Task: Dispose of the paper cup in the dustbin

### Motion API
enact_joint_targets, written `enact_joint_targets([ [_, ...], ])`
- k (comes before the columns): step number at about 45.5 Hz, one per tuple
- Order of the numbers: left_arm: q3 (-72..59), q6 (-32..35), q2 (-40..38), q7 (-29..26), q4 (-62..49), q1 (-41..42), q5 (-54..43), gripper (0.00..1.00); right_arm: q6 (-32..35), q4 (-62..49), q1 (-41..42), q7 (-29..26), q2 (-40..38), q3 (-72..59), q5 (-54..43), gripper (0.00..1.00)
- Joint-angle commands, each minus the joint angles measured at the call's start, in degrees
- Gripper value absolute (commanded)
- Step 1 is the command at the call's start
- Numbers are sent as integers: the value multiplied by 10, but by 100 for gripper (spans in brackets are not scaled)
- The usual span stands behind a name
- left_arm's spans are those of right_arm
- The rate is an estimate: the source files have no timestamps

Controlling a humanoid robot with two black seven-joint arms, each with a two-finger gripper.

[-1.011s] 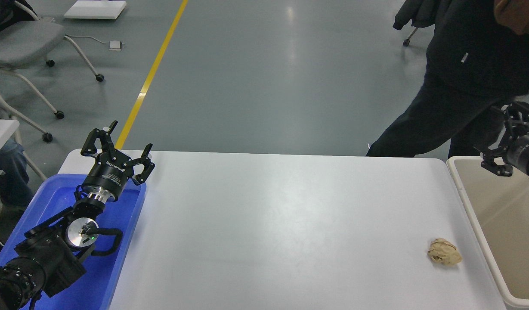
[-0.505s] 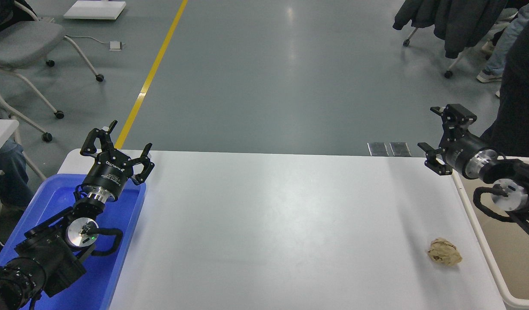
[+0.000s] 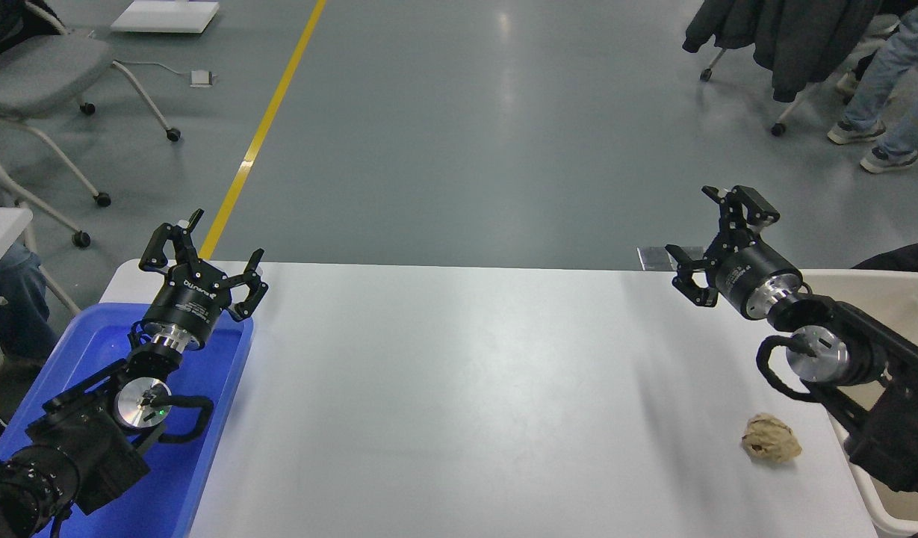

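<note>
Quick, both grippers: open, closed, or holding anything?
Left gripper: jaws open, empty, parked over the blue tray.
Right gripper: jaws open, empty, over the table's far right edge.

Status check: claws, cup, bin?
Both claws open, empty: left claw, right claw. No paper cup visible. Dustbin at right; paper ball beside it.

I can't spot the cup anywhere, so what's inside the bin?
Little of the bin shows: a strip of bare beige wall with no cup on it. The right arm covers most of the inside, so a cup could lie hidden there.
</note>
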Motion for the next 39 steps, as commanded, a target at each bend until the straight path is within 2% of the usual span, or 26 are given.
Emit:
enact_joint_targets([
  [1,1,0,0,0,0,1,0,100,4,0,-33,-1,33,47,46,99],
  [14,0,0,0,0,0,0,0,100,5,-28,-49,-2,82,60,119,99],
  [39,1,0,0,0,0,1,0,100,36,-33,-67,6,118,75,120,99],
])
